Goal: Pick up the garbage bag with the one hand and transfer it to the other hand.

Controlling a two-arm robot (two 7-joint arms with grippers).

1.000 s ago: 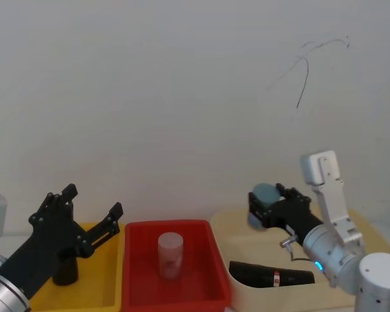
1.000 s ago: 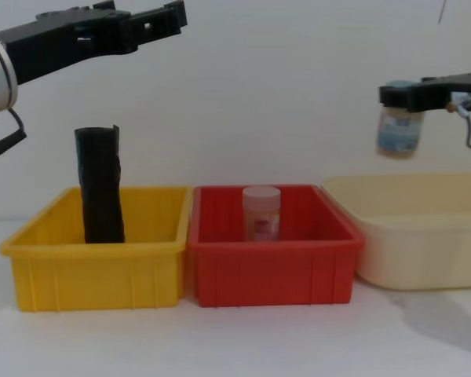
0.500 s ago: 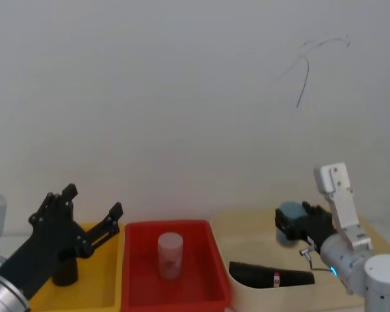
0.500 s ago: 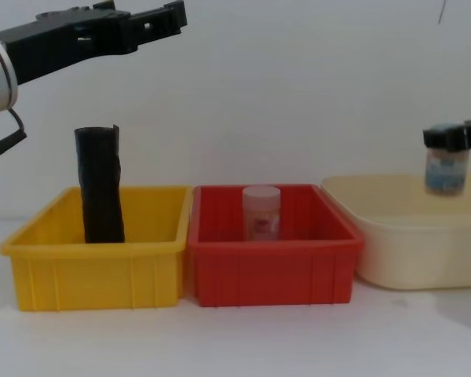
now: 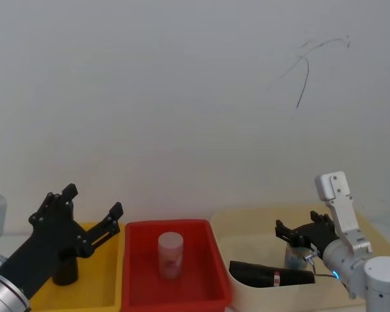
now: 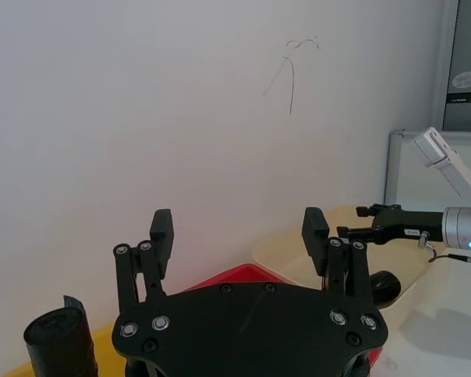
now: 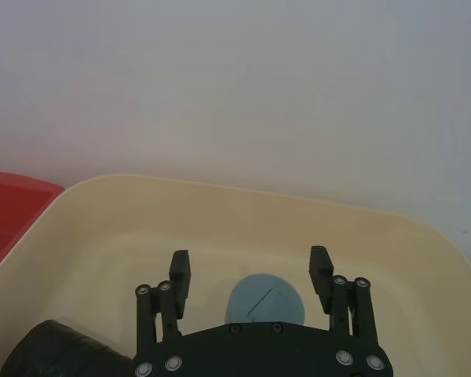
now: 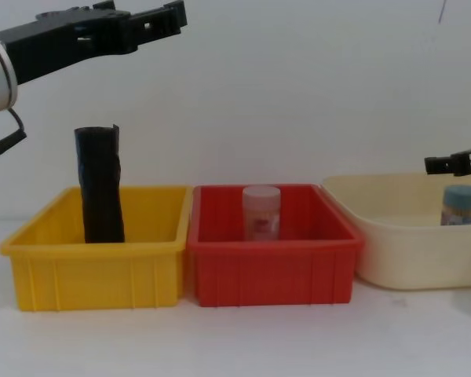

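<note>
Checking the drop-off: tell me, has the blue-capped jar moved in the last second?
Yes. The jar went down and rightward into the cream tub; the open right gripper now hovers above it.

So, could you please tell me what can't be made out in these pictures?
- Garbage bag: label print too small in the head view; cut off by the edge in the right wrist view.
- Blue-lidded jar: base hidden by the cream tub wall, chest view.
- Crinkled black roll: foot hidden by the yellow bin wall.
</note>
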